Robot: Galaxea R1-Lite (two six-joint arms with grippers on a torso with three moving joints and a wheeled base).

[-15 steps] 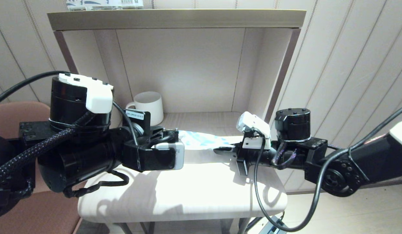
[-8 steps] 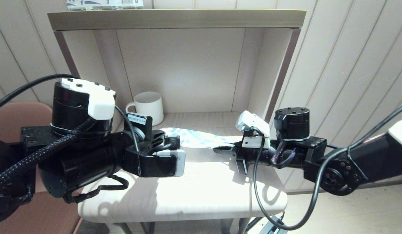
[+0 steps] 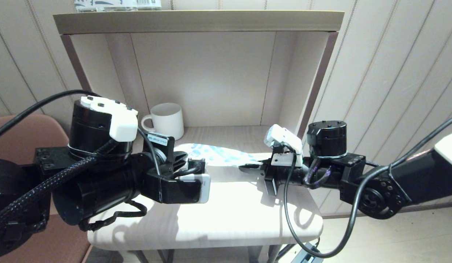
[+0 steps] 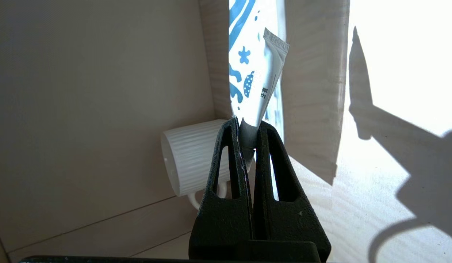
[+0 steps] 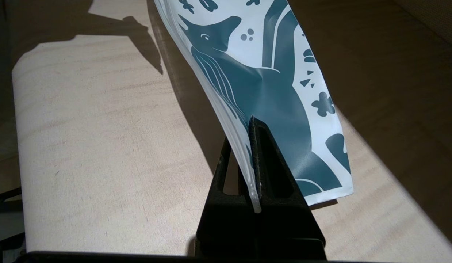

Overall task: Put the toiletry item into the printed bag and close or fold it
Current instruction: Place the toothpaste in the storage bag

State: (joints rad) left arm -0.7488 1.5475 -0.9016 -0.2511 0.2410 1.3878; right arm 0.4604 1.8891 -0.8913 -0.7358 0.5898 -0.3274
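Note:
The toiletry item (image 4: 264, 84) is a small white tube with a crimped end and dark lettering. My left gripper (image 4: 246, 124) is shut on its lower end. The tube's tip lies against the printed bag (image 4: 237, 47), and I cannot tell whether it is inside. The printed bag (image 3: 226, 157) is a white pouch with blue print, held above the table between both arms. My right gripper (image 5: 248, 124) is shut on the edge of the bag (image 5: 269, 87). In the head view, the left gripper (image 3: 184, 159) is at the bag's left end and the right gripper (image 3: 245, 168) at its right end.
A white ribbed mug (image 3: 168, 120) stands at the back left inside the open shelf (image 3: 196, 21), close behind the left gripper. The pale table (image 3: 229, 215) lies under both arms. A brown chair (image 3: 14, 128) is at the far left.
My left arm has shifted to the right and a little lower with the tube. The bag's printed left end now shows more behind the left gripper. The right arm has hardly moved.

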